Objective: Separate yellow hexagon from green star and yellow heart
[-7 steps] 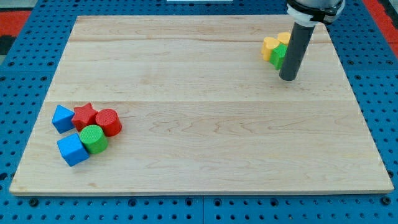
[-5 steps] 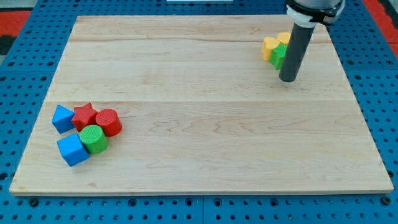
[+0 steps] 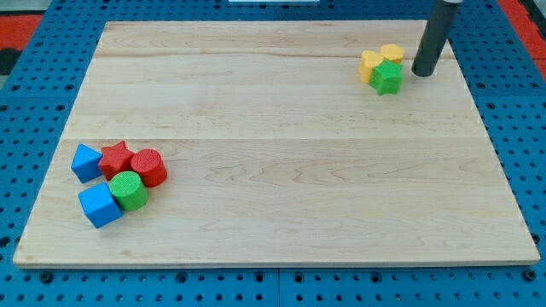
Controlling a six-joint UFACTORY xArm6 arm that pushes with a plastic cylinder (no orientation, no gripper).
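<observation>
Three blocks sit packed together near the view's top right of the wooden board (image 3: 281,170). The green star (image 3: 387,78) is at the bottom of the group. A yellow block that looks like the heart (image 3: 370,65) touches it on the left. A second yellow block, apparently the hexagon (image 3: 392,54), sits just above the star. My tip (image 3: 423,73) rests on the board just right of the group, a small gap from the star and the hexagon. The rod rises out of the view's top.
A second cluster lies at the view's lower left: a blue block (image 3: 85,162), a red star (image 3: 117,159), a red cylinder (image 3: 148,167), a green cylinder (image 3: 128,189) and a blue cube (image 3: 100,205). The board's right edge is close to my tip.
My tip has moved from below the green star up and to the right, to the group's right side. The three blocks have not visibly moved.
</observation>
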